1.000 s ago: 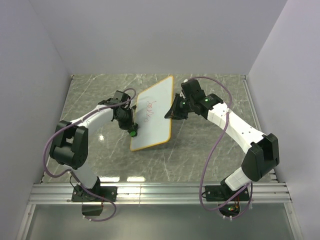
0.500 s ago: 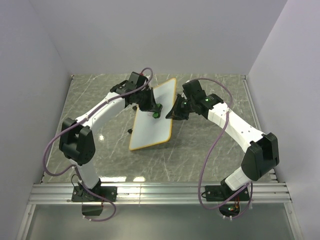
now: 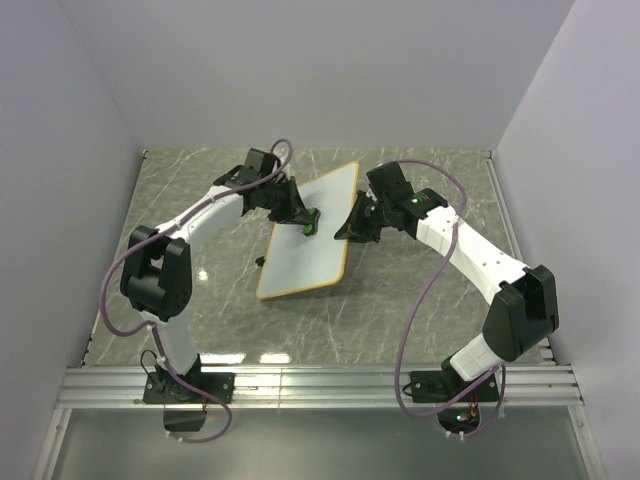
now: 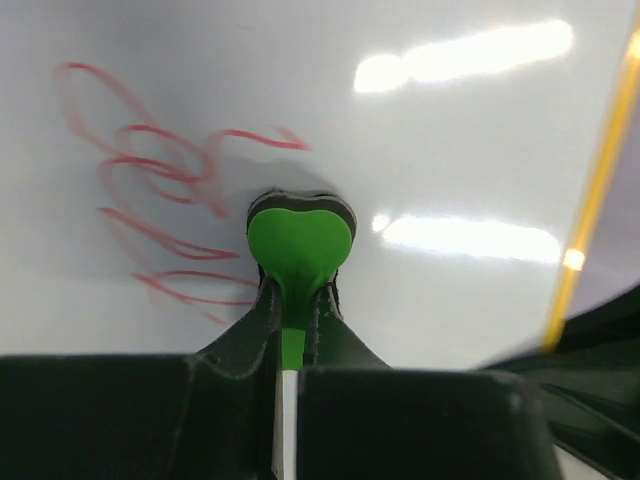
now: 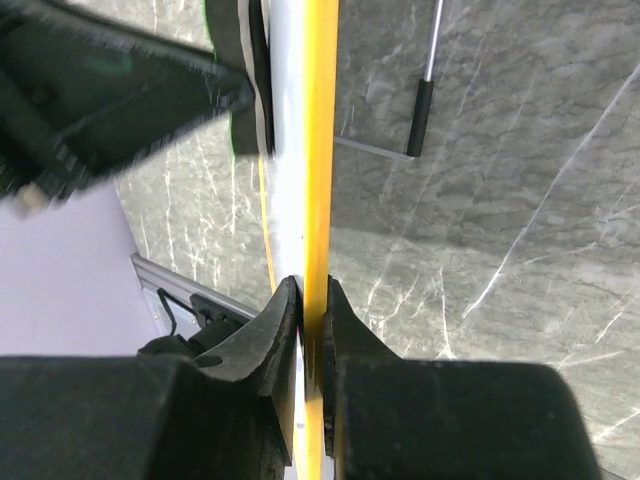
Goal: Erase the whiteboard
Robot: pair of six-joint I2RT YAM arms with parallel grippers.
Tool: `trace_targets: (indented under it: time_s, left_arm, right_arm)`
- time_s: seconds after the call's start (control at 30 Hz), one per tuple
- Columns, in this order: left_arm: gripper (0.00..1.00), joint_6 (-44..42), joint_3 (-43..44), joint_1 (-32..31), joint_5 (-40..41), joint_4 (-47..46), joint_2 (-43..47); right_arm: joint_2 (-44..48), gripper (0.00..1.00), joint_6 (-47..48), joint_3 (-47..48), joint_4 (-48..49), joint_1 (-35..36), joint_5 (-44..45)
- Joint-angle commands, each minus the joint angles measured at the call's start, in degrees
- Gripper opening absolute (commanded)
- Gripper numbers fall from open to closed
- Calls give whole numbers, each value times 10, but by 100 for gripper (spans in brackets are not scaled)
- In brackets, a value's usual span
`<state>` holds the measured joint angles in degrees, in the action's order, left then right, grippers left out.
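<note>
The whiteboard, white with an orange-yellow frame, is held tilted above the table. My right gripper is shut on its right edge; in the right wrist view the yellow frame runs between the jaws of my right gripper. My left gripper is shut on the small green eraser and presses it on the board's upper part. In the left wrist view the eraser sits just right of red scribbles, held by my left gripper.
The grey marble table lies under the board, with whitish walls on three sides. A thin metal rod with a black grip is fixed to the back of the board. An aluminium rail runs along the near edge.
My left gripper carried the eraser from the board's lower left edge up to its upper middle. The board has tilted more under the right gripper's hold.
</note>
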<state>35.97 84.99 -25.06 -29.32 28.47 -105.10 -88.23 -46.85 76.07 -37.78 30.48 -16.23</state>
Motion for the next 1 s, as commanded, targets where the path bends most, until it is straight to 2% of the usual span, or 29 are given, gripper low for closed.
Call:
trace_targets:
  time_s: [0.0,0.07,0.27,0.47,0.63,0.8,0.97]
  left_arm:
    - [0,-14,-75,11,-1,3,-48]
    - [0,-23,-89,21,1,2,-55]
    - [0,-34,-55,19,8,33,-53]
    - [0,-8,31,-21,-19,72,-49]
    - [0,20,105,-53,-40,67,-63]
    - [0,0,143,-42,-28,94,-101]
    - [0,-19,137,-5,-25,97,-141]
  right_arm:
    - [-5,0,70,-15,-19,29,23]
    - [-5,0,71,-17,-18,29,22]
    - [-5,0,72,-22,-14,29,21]
    - [-17,0,74,-15,-12,28,16]
    - [-31,0,71,-12,-5,28,6]
    - [-37,0,75,-2,-12,28,6]
    - [-39,0,77,0,-19,28,9]
